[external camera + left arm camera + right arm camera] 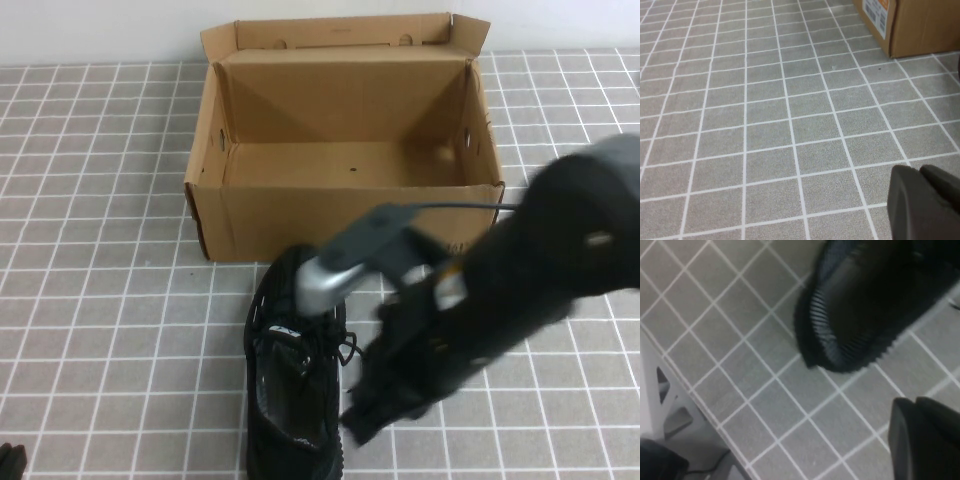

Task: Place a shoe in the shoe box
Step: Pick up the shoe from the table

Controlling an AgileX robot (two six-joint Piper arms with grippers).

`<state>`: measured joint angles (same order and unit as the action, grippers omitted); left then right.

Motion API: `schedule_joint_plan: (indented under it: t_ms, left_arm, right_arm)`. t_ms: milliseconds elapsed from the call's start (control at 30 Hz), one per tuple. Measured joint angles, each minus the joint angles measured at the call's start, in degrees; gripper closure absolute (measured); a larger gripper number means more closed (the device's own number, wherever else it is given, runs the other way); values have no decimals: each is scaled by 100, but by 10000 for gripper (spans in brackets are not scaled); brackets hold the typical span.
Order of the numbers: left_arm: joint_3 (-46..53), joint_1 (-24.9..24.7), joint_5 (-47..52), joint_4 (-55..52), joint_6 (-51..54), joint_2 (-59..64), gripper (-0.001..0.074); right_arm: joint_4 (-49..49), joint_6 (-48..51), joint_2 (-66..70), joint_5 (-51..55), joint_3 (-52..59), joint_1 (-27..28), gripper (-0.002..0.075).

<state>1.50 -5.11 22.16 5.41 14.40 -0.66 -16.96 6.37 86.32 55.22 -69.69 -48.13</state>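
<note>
Hovering closed beside the shoe [292, 380], the right tool [365, 425] should grip its soft, light collar; left tool [922, 202] waits closed above the table's near-left edge.

The high view looks down from the robot's own side, angled toward the far wall, taking in the open shoe box [345, 150], the shoe [295, 375] in front of it and the tiled table [90, 300]. The left wrist view sits low and close to the tiles, facing along them to one corner of the shoe box [912, 25]. The right wrist view looks almost straight down from near above, onto the shoe's ribbed sole end [850, 315] and the table's edge. All three share the tiled top.
</note>
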Motion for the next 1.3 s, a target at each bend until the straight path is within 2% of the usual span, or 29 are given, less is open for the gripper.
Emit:
schedule_joint_plan:
  t_ms: [133,267,367,600,700,867,1300]
  left_arm:
    - [0,0,0,0,0,0,736]
    - [0,0,0,0,0,0,736]
    - [0,0,0,0,0,0,736]
    - [0,0,0,0,0,0,736]
    - [0,0,0,0,0,0,736]
    - [0,0,0,0,0,0,736]
    - [0,0,0,0,0,0,736]
  right_arm:
    - [395,107,469,14,-502,-411,742]
    - [782,258,806,220,-918,-473,706]
    - [1042,388,933,234,-1080,-473,621]
    - [1446,447,988,-347,-1109,-473,333]
    - [1466,461,1001,-593,-1109,-473,272]
    - [1479,687,1156,-856,-1118,-473,246]
    - [1945,889,1585,-1353,-1118,-473,242]
